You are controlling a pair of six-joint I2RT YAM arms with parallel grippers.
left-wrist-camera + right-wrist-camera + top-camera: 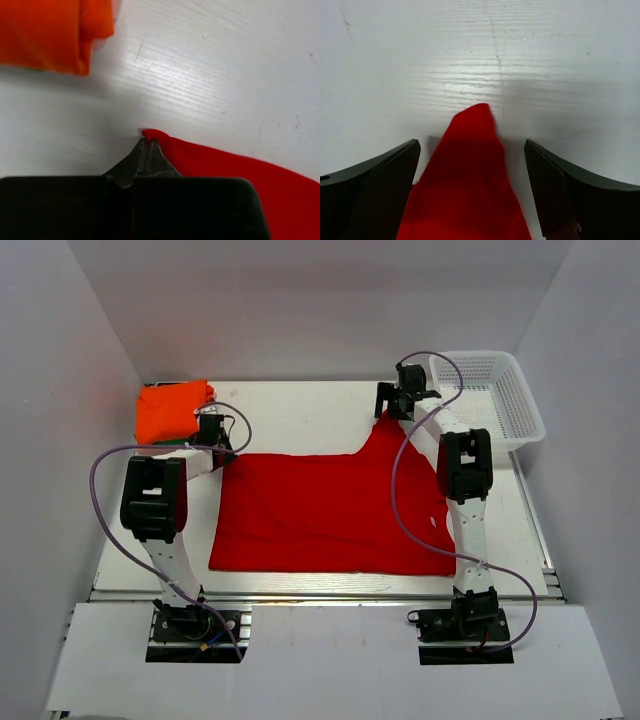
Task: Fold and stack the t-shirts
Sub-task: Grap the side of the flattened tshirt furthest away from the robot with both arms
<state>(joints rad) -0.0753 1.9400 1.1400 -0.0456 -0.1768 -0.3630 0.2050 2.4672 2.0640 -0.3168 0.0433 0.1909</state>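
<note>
Left tool (147,142) pinches red t-shirt (320,520) corner; right tool (471,146) gapes around another.

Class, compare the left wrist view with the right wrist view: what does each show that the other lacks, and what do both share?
Only the left wrist view shows the folded orange t-shirt at upper left, and the left gripper shut on a corner of the red t-shirt. Only the right wrist view shows the right gripper open, its jaws wide apart on either side of a pointed tip of the red cloth. Both show the red t-shirt lying on the white table.
</note>
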